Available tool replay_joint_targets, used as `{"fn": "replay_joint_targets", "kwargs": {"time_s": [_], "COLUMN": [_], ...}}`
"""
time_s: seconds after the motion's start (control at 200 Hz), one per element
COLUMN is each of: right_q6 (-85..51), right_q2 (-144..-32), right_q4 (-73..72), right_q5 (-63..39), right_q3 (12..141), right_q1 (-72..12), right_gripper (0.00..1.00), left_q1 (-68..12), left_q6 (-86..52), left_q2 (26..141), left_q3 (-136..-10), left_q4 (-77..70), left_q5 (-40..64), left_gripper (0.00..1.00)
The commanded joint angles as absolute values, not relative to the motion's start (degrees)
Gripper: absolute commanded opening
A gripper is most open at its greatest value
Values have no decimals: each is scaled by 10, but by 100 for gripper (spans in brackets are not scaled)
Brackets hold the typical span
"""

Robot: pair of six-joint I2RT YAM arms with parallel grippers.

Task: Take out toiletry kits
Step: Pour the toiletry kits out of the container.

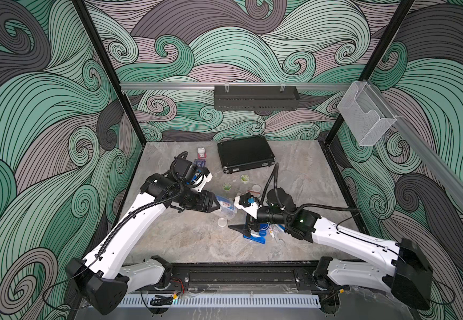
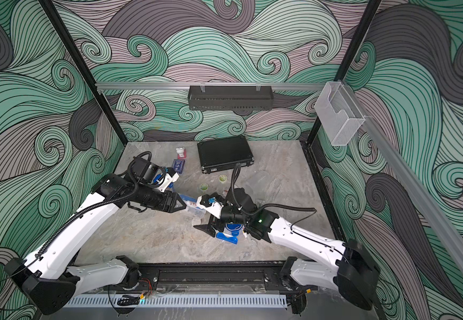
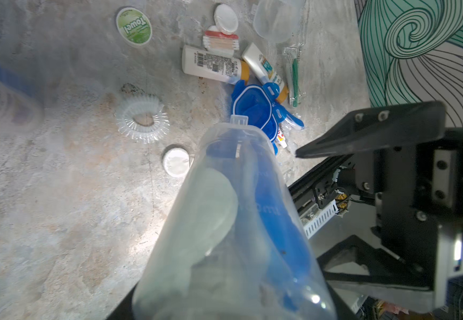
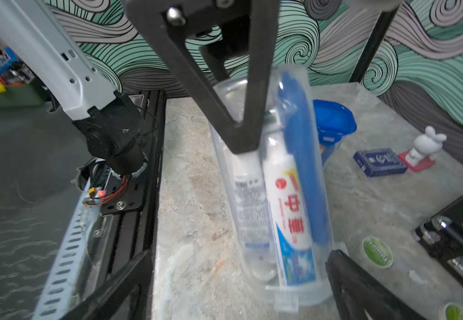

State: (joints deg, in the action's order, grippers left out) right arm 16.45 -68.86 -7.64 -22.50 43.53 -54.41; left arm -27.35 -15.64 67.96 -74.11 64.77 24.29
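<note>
Tumbler (image 1: 226, 207), clear and lidless, was held tilted over the table (image 1: 302, 177), pinched by the left gripper (image 1: 217, 205); the right gripper (image 3: 307, 205) gaped at its mouth. A clean pull likely needed a deep reach and a square close on bottle (image 4: 249, 205), tube (image 4: 291, 216) or blue toothbrush (image 4: 305, 166) inside.

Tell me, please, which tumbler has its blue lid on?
The upright tumbler near the card box; the held tumbler in the left claw and the empty tumbler are lidless.
</note>
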Motion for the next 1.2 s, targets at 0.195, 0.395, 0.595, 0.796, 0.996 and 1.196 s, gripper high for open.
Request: {"fn": "replay_joint_targets", "kwargs": {"time_s": [0.195,0.395,0.595,0.796,0.996,1.196], "right_q6": [287,211,169,108,82,91], "right_q2": [-818,-875,-891,-901,-944,-914], "right_q4": [-147,-201,-240,-281,-356,-430], "right_q5": [-168,-184,-175,-163,-211,-225], "right_q3": [525,551,536,507,458,457], "right_q1": [-578,-583,-581,-558,-541,-543], "right_gripper": [99,84,73,64,61,61], "left_q1": [-271,-271,-270,-268,-265,-263], "left_q6": [-169,-172,-177,-187,-209,-208], "left_q2": [663,653,634,600,532,465], "left_q3": [-752,-749,-745,-743,-762,-753], "left_q4": [640,639,635,632,651,645], "left_q5": [294,298,275,232,103,23], "left_gripper": [26,29,44,65,78,81]}}
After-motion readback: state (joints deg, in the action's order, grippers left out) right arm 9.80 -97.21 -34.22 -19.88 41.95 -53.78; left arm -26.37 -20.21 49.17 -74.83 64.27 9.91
